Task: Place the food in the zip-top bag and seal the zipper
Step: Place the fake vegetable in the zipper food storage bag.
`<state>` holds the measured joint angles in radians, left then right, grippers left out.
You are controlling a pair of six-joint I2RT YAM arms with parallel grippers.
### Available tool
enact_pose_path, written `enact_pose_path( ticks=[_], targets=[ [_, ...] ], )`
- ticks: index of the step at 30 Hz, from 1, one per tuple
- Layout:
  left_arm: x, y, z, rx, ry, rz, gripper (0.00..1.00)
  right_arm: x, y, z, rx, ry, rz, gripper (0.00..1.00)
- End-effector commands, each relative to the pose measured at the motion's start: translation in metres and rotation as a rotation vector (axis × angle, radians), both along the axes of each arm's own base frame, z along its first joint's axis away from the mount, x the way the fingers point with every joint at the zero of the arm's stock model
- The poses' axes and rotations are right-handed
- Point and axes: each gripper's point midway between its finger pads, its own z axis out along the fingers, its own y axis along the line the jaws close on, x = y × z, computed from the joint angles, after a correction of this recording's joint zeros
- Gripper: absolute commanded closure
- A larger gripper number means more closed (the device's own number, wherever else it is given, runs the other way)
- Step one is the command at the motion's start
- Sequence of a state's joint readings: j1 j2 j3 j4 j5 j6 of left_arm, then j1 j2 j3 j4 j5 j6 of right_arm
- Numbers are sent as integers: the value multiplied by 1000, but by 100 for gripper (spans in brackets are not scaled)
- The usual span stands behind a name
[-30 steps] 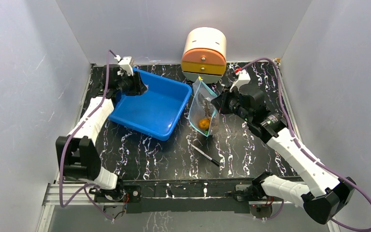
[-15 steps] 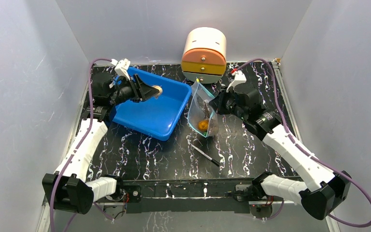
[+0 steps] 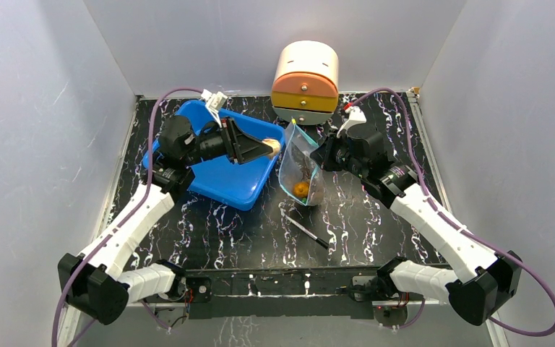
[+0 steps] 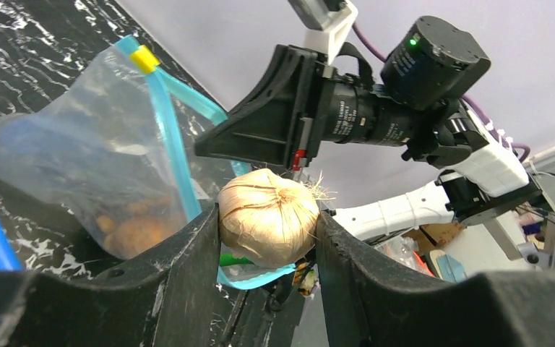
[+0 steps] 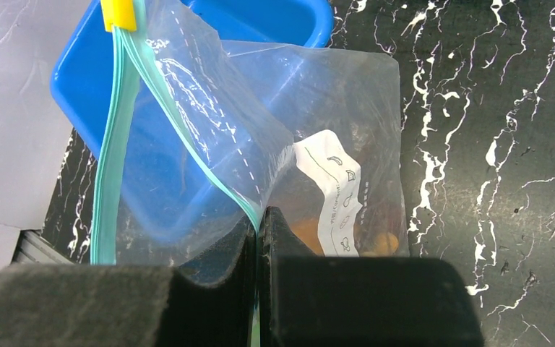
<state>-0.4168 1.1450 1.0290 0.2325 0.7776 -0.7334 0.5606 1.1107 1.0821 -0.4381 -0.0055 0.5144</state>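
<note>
Black marbled table (image 3: pixel 376 217), grey walls on three sides, cream-and-orange canister (image 3: pixel 305 76) at the back edge. Blue tray (image 3: pixel 231 184) sits left of centre, tilted. Bag (image 3: pixel 300 170) stands upright just right of the tray, between the tray and the right gripper (image 5: pixel 259 217). Right gripper: fingers pressed together, clamped on the bag's upper edge where the teal zipper (image 5: pixel 112 130) runs into them. Zipper not sealed: its two strips part below the yellow slider (image 5: pixel 118 13), mouth facing the left arm. Inside, at the bottom: an orange lump (image 3: pixel 301 189) and some darker brown bits, behind a white label (image 5: pixel 336 188). Left gripper (image 4: pixel 267 224): reaches over the tray's far right corner, fingers roughly half apart, clamped on a tan lump (image 3: pixel 274 146), ribbed, with a tuft of fibres at one end. Lump sits squarely between both pads, near the bag's mouth but outside it. Black pen (image 3: pixel 306 231) lies on the table nearer the bases, apart from the bag.
</note>
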Motion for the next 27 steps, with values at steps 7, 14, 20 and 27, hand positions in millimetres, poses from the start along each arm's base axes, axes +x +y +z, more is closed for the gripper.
enact_pose_path(
  ticks=[7, 14, 20, 27],
  targets=[
    [-20, -39, 18, -1, -110, -53, 65, 5, 11, 20, 89, -43, 19, 100],
    [-8, -59, -5, 30, -92, -64, 63, 6, 10, 17, 92, -43, 7, 100],
    [-1, -64, -24, 86, -67, -51, 57, 5, 10, 15, 92, -41, 10, 100],
    [4, -61, -33, 122, -57, -21, 42, 5, 9, 16, 97, -53, 5, 100]
  ],
)
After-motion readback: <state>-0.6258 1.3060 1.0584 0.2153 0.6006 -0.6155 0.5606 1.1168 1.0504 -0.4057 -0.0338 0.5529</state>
